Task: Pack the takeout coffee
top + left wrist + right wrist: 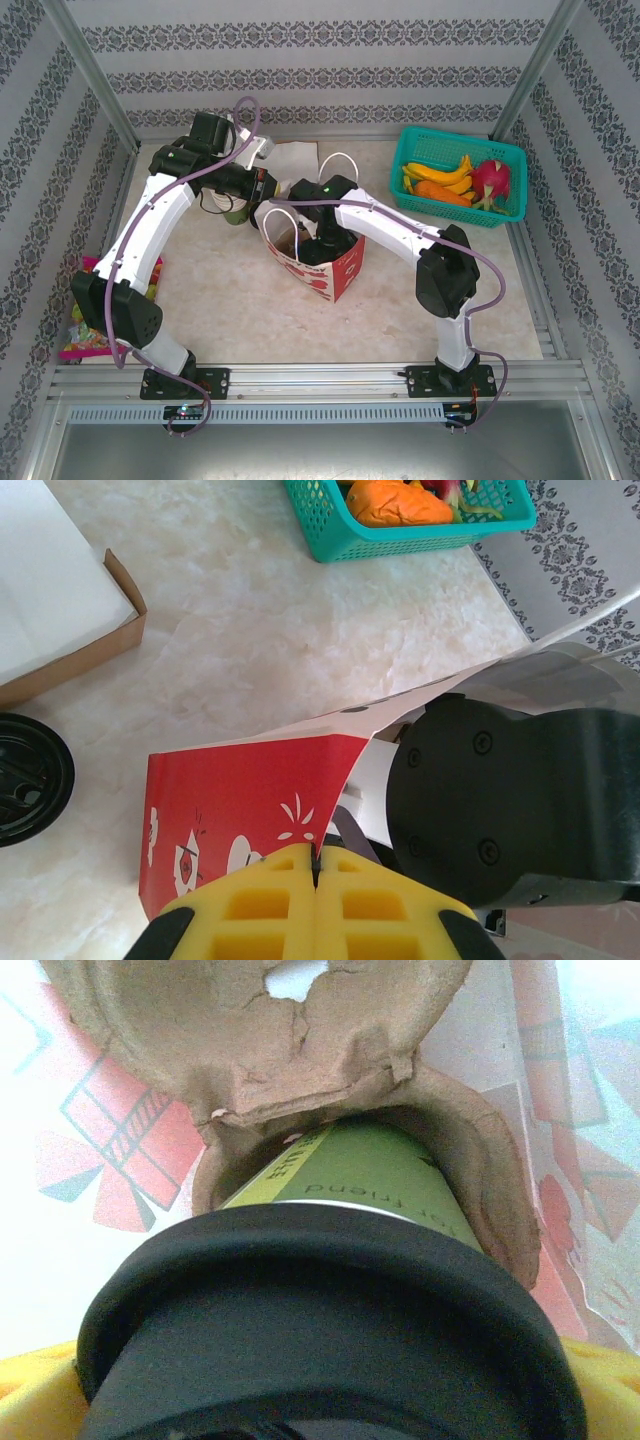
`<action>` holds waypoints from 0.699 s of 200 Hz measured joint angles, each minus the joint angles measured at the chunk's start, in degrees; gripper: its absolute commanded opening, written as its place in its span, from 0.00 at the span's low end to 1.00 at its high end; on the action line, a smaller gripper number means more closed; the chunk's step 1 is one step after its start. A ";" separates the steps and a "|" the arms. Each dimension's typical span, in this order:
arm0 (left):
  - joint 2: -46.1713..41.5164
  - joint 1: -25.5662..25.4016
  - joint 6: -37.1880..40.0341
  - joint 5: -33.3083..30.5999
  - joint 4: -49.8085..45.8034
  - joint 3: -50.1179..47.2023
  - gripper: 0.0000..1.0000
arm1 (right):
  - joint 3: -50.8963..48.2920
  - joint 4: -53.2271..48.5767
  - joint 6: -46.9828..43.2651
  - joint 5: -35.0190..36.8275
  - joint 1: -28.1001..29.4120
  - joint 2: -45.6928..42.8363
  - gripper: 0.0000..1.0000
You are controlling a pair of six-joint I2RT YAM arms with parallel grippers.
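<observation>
The takeout coffee (370,1175), a green paper cup with a black lid (330,1300), sits in a pocket of a brown pulp carrier (300,1040) inside the red and white paper bag (335,275). My right gripper (312,245) reaches down into the bag. Its yellow fingers (30,1390) flank the lid, and contact with it cannot be made out. My left gripper (316,865) is shut on the bag's top edge (240,790) at the bag's far left side (262,188).
Another black-lidded cup (20,780) stands left of the bag, under the left arm (235,210). A teal basket (415,150) of fruit is at the back right. A cardboard box (90,640) lies behind. Snack packets (85,335) lie at the left edge.
</observation>
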 measured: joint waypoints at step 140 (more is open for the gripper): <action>0.00 -1.25 -4.74 -1.22 -0.35 0.00 0.00 | 13.44 -7.23 -0.20 1.27 2.27 -1.57 0.98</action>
